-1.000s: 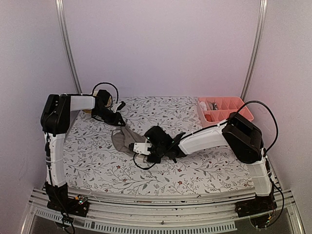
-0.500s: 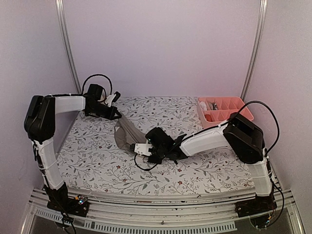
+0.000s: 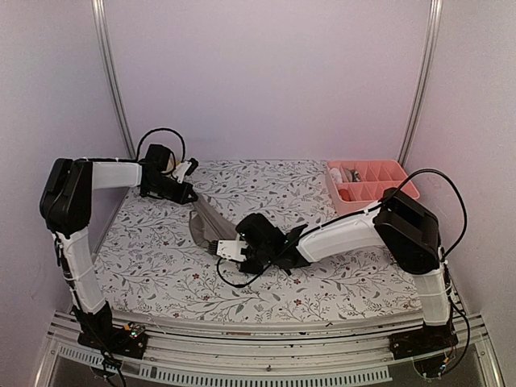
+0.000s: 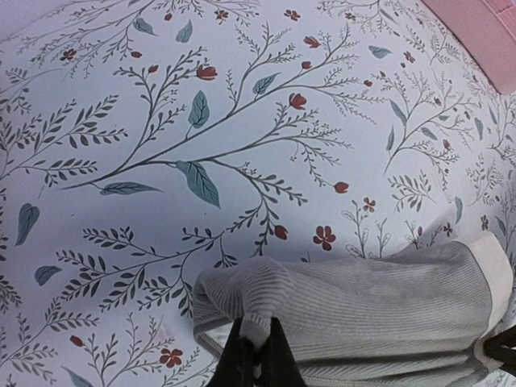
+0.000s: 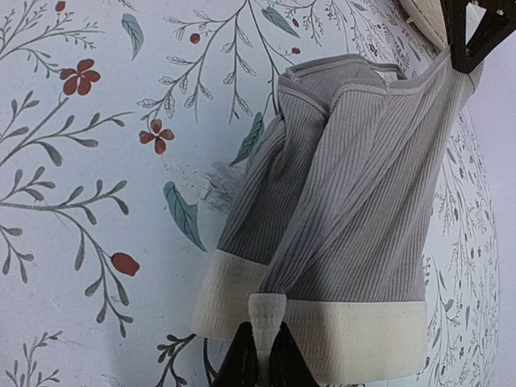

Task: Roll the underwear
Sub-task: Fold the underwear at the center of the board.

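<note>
While the taupe underwear (image 3: 203, 224) is drawn out over the flowered table cover (image 3: 161, 258), it is held at both ends. Its cream waistband (image 5: 363, 330) is pinched between the pressed-together fingers of the right gripper (image 5: 262, 355), near the middle of the table. The opposite, ribbed grey-brown edge is pinched by the left gripper (image 4: 258, 359), whose fingers are likewise closed tight on a small fold of cloth, toward the far left corner. The fabric is pulled into a narrow band between the two grippers, with one side doubled over on itself. It touches the cover near the right gripper. A pink divided tray (image 3: 403, 179) is seen at the far right, well apart from the garment.
</note>
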{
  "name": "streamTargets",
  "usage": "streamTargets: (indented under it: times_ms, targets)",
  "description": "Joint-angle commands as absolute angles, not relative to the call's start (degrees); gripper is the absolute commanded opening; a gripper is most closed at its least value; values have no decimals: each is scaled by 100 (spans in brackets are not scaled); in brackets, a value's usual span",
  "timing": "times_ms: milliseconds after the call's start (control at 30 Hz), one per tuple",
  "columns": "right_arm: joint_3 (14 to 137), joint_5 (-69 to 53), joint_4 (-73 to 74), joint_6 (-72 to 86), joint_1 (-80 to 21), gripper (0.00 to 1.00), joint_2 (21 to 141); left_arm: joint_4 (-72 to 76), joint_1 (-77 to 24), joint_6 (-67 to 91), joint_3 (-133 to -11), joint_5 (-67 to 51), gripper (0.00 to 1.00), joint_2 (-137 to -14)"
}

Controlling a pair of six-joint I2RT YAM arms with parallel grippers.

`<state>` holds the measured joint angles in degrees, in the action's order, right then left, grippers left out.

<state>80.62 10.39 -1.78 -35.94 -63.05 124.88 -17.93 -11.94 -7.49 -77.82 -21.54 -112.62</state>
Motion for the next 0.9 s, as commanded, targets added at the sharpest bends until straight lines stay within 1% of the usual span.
streamTargets:
  times_ms: [0, 200, 367, 400, 467, 500, 600, 633, 700, 867]
  targets:
    - [8231, 1032, 117, -3559, -6413, 6, 12633, -1679, -1159, -969, -7673, -1885, 0, -11212]
    - [8350, 1028, 327, -3577, -6432, 6, 12796, -1754, -1157, -1117, -7455, -1575, 0, -11212]
    - [8526, 998, 567, -3560, -6428, 11, 13015, -1871, -1157, -1206, -7405, -1519, 0, -11556]
    - [8547, 976, 607, -3544, -6433, 13, 13046, -1895, -1160, -1219, -7416, -1520, 1, -11592]
    - [8584, 950, 683, -3527, -6429, 17, 13059, -1919, -1157, -1246, -7431, -1561, 9, -11639]
    - [8588, 915, 712, -3496, -6429, 21, 13025, -1936, -1158, -1248, -7435, -1589, 17, -11645]
    - [8574, 766, 791, -3436, -6434, 41, 12779, -1959, -1153, -1260, -7444, -1612, 35, -11595]
    - [8563, 714, 809, -3397, -6434, 47, 12677, -1960, -1156, -1264, -7444, -1618, 39, -11556]
    - [8545, 628, 860, -3361, -6426, 56, 12511, -1968, -1151, -1255, -7444, -1620, 46, -11454]
    - [8545, 456, 1105, -3225, -6427, 66, 12196, -1974, -1148, -1241, -7483, -1627, 61, -11096]
